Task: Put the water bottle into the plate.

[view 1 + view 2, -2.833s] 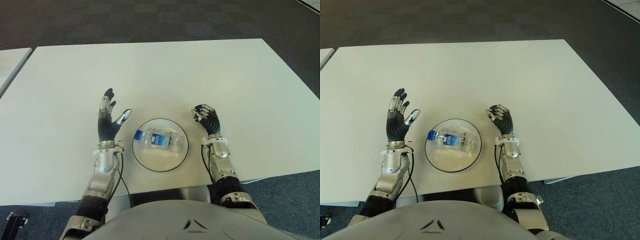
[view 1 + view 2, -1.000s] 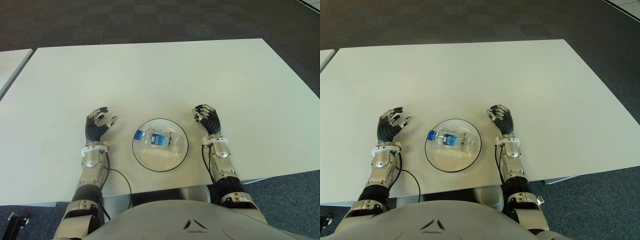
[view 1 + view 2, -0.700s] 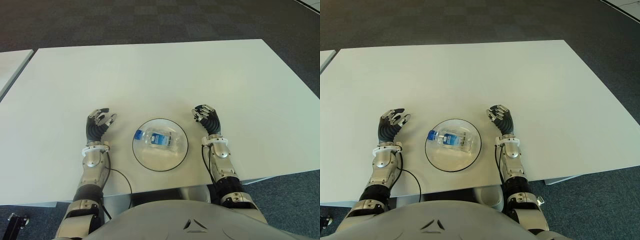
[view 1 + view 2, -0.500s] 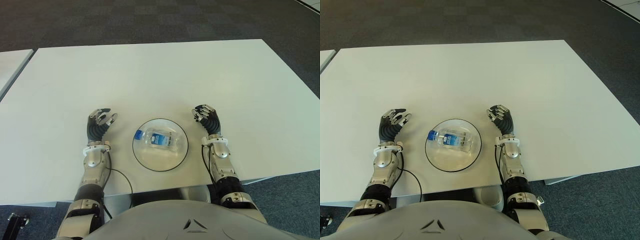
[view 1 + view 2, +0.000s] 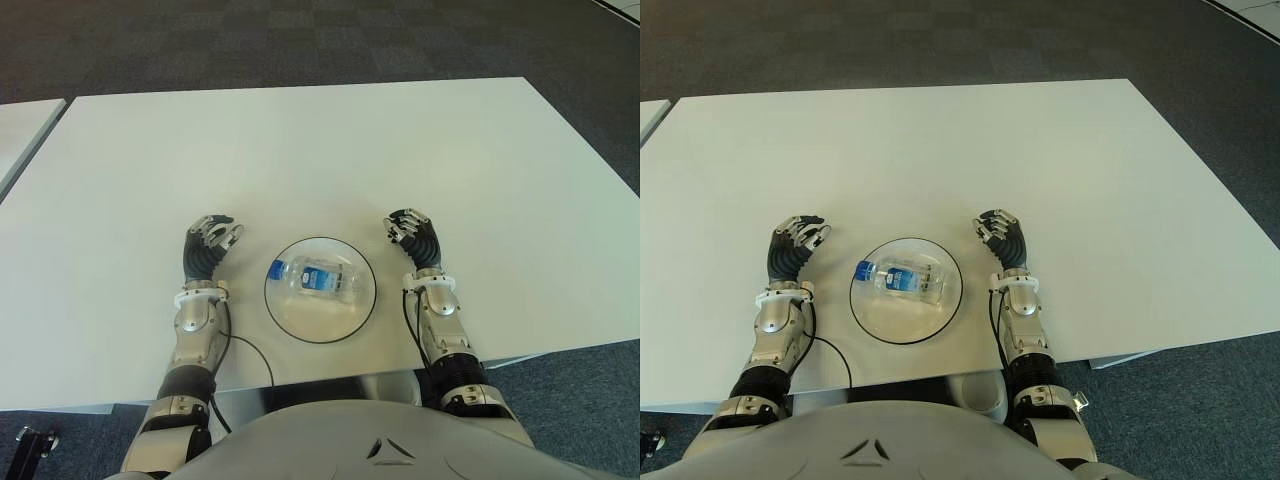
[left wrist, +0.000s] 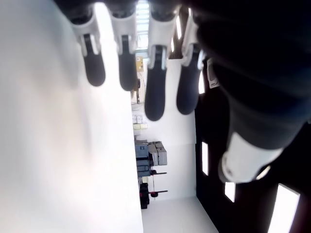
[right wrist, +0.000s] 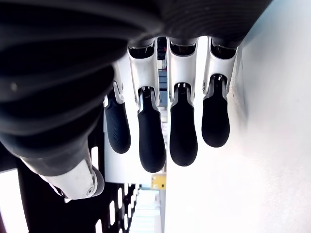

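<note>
Left eye view: water bottle (image 5: 318, 279) in plate (image 5: 290, 315), near table (image 5: 330, 150) front edge.

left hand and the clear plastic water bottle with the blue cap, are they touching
Apart. In the left eye view the left hand shows left of the black-rimmed clear plate, bare white table between, while the water bottle lies inside the plate.

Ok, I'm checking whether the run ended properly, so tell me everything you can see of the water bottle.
The water bottle is small, of clear plastic, with a blue cap and a blue-and-white label around its middle. It lies on its side inside the round, dark-rimmed plate, cap pointing toward the robot's left. Only the plate touches it. Neither hand holds it: the left hand shows to the plate's left and the right hand to its right, both empty with relaxed fingers. Whether it holds water cannot be told.
</note>
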Controlling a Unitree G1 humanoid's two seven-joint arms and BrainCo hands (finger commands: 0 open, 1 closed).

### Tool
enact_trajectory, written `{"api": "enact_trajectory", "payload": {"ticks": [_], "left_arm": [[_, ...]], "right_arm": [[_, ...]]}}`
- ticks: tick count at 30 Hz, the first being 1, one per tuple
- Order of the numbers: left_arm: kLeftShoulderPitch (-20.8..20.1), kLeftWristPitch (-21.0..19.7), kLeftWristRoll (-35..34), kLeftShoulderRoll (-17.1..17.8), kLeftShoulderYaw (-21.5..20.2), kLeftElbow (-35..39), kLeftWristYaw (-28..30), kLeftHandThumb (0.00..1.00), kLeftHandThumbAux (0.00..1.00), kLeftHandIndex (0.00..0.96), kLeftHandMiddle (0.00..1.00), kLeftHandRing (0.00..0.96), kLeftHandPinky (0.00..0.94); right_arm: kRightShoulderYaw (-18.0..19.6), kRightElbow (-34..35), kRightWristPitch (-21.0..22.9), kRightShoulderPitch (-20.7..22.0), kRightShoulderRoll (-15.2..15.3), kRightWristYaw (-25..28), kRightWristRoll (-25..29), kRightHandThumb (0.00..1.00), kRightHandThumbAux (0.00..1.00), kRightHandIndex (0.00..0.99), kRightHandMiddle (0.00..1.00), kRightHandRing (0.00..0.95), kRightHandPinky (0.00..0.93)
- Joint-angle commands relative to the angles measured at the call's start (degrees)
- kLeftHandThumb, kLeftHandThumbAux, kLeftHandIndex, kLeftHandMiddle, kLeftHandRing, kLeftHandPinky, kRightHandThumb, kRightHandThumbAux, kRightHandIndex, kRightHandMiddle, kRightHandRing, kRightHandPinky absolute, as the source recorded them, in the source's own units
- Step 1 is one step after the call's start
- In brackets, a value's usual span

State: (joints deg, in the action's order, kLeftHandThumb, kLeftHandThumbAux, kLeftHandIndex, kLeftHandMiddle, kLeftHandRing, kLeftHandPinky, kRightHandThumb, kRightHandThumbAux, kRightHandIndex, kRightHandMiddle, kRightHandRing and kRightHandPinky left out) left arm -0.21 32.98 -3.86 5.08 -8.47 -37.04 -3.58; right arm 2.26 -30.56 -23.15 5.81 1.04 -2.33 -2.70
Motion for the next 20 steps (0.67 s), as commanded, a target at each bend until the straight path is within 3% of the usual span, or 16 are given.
{"api": "enact_trajectory", "payload": {"ticks": [1, 20], "left_arm": [[2.4, -2.1, -1.1, -1.7, 0.1, -1.6, 1.8, 0.704, 0.712, 0.432, 0.534, 0.502, 0.489], [3.5, -3.0, -1.5, -2.7, 0.5, 0.8, 2.9, 0.705, 0.711, 0.432, 0.536, 0.502, 0.489]], "right_arm": [[-0.3, -0.5, 1.5, -1.1, -0.3, -0.1, 0.0, 0.705, 0.729, 0.432, 0.604, 0.613, 0.627], [-0.4, 0.4, 1.8, -1.6, -0.3, -0.3, -0.3, 0.706, 0.729, 0.432, 0.605, 0.612, 0.627]]}}
